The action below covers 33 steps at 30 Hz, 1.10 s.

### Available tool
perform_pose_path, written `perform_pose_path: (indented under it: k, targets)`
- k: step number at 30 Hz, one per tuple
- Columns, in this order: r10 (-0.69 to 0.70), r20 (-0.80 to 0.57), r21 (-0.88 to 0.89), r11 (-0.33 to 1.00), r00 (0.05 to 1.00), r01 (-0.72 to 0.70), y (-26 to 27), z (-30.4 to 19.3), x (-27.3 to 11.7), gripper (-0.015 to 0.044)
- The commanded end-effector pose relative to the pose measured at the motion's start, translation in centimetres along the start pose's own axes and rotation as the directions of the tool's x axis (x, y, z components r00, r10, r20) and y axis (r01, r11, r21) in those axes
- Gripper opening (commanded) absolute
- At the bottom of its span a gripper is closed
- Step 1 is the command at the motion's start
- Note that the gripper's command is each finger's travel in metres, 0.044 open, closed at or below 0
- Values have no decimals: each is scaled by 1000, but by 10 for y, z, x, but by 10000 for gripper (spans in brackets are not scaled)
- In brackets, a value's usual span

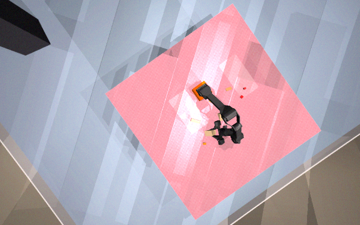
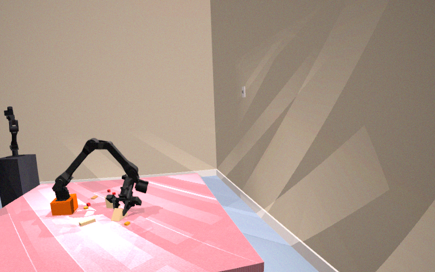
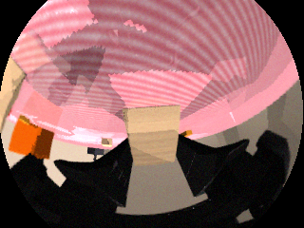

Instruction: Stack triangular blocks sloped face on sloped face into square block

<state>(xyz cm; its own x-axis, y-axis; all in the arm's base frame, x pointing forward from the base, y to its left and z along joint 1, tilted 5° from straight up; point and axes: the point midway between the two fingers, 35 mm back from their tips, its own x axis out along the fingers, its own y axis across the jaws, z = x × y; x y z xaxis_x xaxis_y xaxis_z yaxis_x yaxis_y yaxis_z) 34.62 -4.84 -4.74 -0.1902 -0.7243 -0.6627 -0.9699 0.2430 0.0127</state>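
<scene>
One triangular block (image 1: pixel 210 132) (image 2: pixel 118 215) (image 3: pixel 154 123) is low at the pink table (image 1: pixel 265 138) (image 2: pixel 192 243), its sloped side showing in the exterior view. My gripper (image 1: pixel 216 133) (image 2: pixel 120 210) (image 3: pixel 152 136) is partly closed, with a finger against each side of this block at its arm-side end. Whether the block's underside touches the table is hard to tell. The other triangular block (image 1: pixel 219 116) (image 2: pixel 109 202) (image 3: pixel 9 90) stands apart, nearer the arm's base, partly hidden by the arm and hand; it shows at the left edge of the wrist view.
A pale bar (image 1: pixel 195 121) (image 2: pixel 87 221) and a small orange piece (image 1: pixel 204 143) (image 2: pixel 127 223) lie near the held block. A tan piece (image 1: pixel 228 88) (image 2: pixel 93 197), red cubes (image 1: pixel 241 96) (image 2: pixel 88 204) and a yellow piece (image 2: pixel 85 207) lie nearer the orange base (image 1: pixel 197 93) (image 2: pixel 62 207).
</scene>
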Motion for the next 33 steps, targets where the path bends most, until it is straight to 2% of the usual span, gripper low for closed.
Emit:
perform_pose_path:
  k: [1, 6, 24, 29, 33]
  targets:
    - [0, 1, 0, 1000, 1000, 0, 0, 0, 0, 124]
    - [0, 1, 0, 1000, 1000, 0, -1, -7, -8, 0]
    - [0, 1, 0, 1000, 1000, 0, 0, -68, -69, 0]
    - [0, 1, 0, 1000, 1000, 0, 0, -71, -71, 0]
    - [16, 28, -72, 997, 999, -14, 1, -69, -66, 0]
